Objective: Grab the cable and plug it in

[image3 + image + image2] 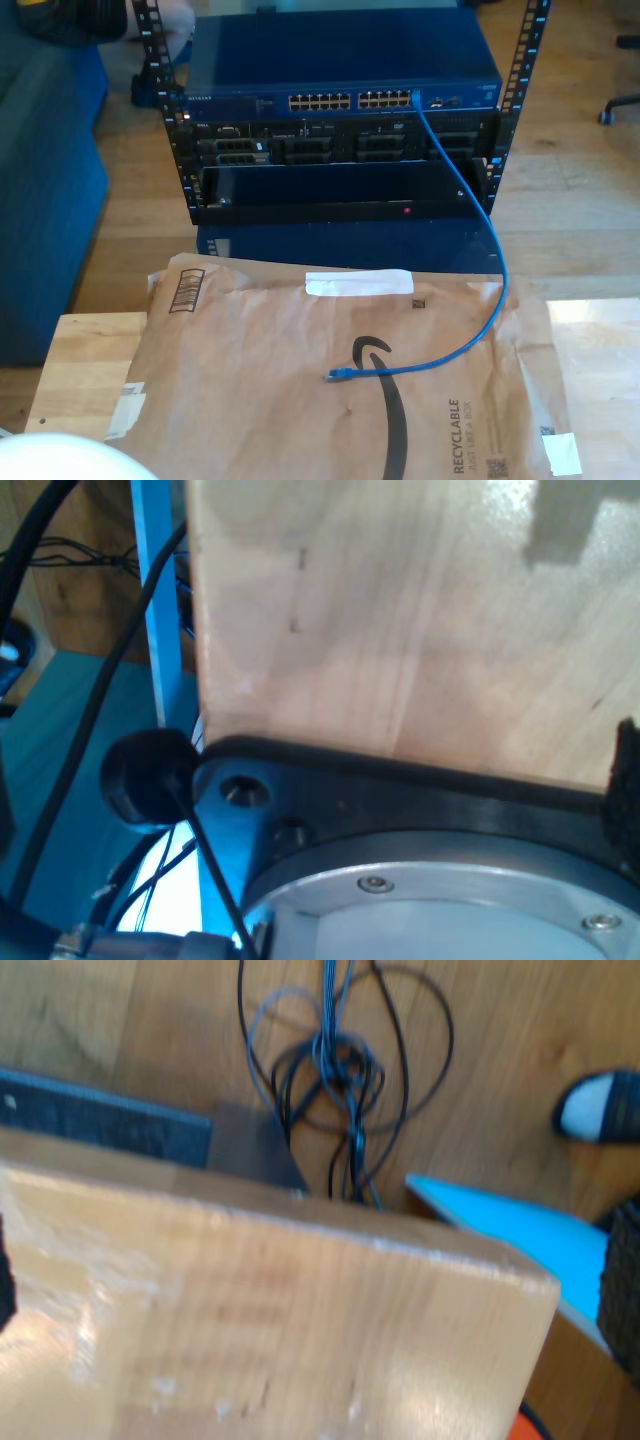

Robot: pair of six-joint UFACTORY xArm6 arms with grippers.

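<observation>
The blue Ethernet cable [478, 230] has one end plugged into a port at the exterior view's right end of the port row on the blue network switch [340, 70], which sits at the top of a black rack [200, 150]. From that port the cable drops down in front of the servers [340, 145] below, curves out toward the exterior view's right, then bends back across the brown paper mailer [340, 390] spread over the wooden worktop [85, 370]. Its free plug [338, 375] lies flat on the mailer, near the printed black smile logo [385, 400], touching nothing else. A white label strip [358, 283] is stuck near the mailer's far edge.

My first wrist view looks across a pale wooden surface [420, 620] with a black and silver round mount [430, 880] beside it, a black knob [150, 778] and a thin black wire [215, 870] close by, and a blue upright bar [160, 600] behind. My second wrist view looks past a wooden edge [270, 1320] down to a wood floor [120, 1040] where a tangle of thin dark wires [340, 1070] lies, and what seems to be a shoe [600, 1108] at the side, though it is blurred.

Neither wrist view shows tool fingers clearly, but my first tool and my second tool are both open.
</observation>
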